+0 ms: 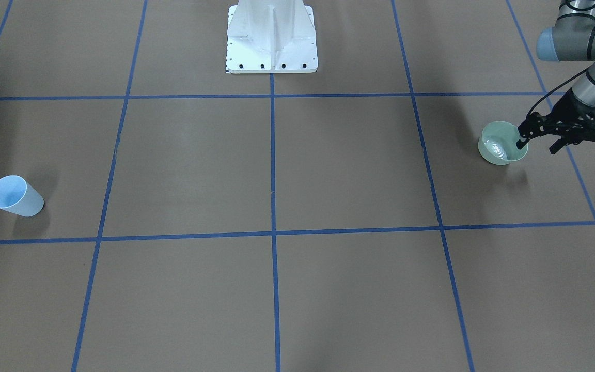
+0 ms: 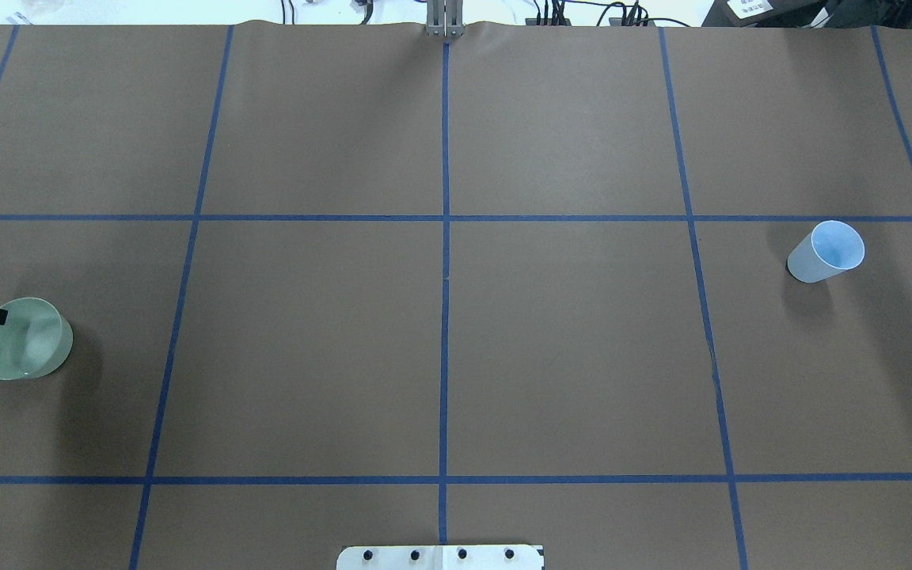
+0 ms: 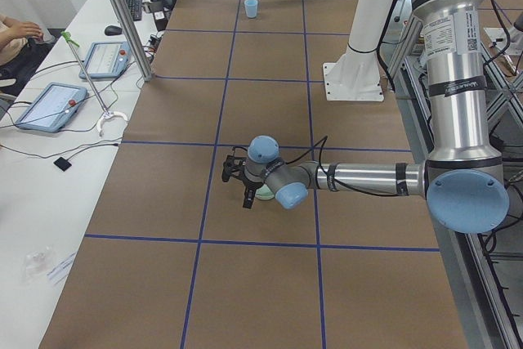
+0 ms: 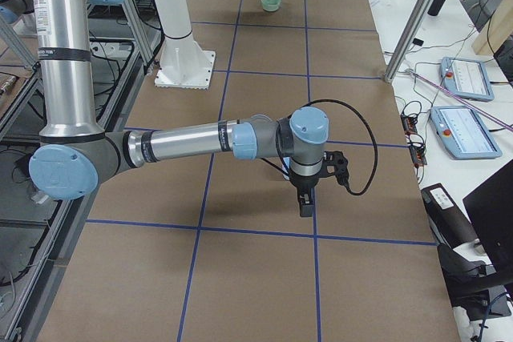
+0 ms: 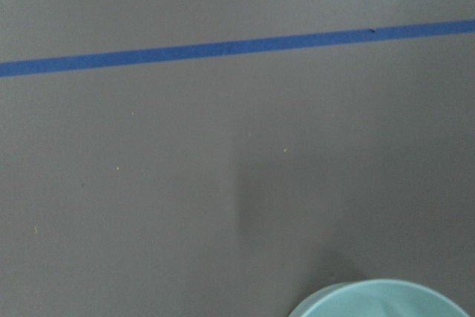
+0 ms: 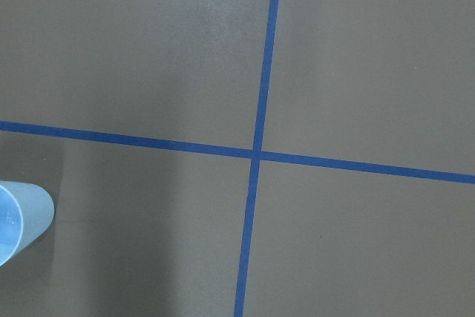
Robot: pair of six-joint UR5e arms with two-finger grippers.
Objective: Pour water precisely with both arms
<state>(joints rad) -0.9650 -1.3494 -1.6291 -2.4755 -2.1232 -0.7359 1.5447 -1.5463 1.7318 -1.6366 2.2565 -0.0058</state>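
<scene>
1. The water [image 1: 497, 150] is sitting in the pale green bowl [image 1: 501, 161], showing only as faint glints, at the 9 o'clock side of the desk [image 2: 567, 356] in the overhead view.
2. The left fingers [image 1: 523, 139] are standing apart and gripping nothing. One tip is hanging over the bowl's rim at about its 10 o'clock, and the other is waiting outside the wall.
3. The right fingers [image 4: 307, 202] are showing only in the right side view, so I cannot tell whether they are spread or closed. The blue cup [image 2: 824, 253] is standing upright and untouched near 3 o'clock.
4. The step in hand is looking like a pinch on the bowl's wall. To do it well, the left fingers are needing to settle lower so the rim is sitting deep between them, then close gently and squarely. A hurried or skewed pinch is risking a tipped bowl and spilt water.
</scene>
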